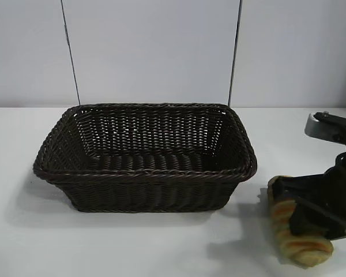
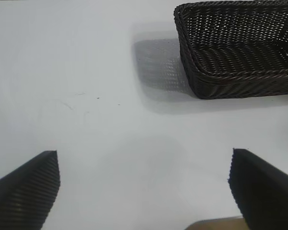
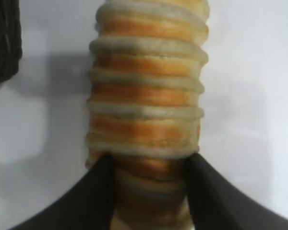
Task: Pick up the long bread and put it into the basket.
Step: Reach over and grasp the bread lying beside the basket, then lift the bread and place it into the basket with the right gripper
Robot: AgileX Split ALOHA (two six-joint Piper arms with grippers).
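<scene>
Long bread lies on the white table, beside the wicker basket. Right gripper clamps it; left gripper hangs spread wide, well away.

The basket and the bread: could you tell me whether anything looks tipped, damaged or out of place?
Nothing stands out. The basket sits upright and intact on the table; the long bread looks whole between the right end effector fingers.
</scene>
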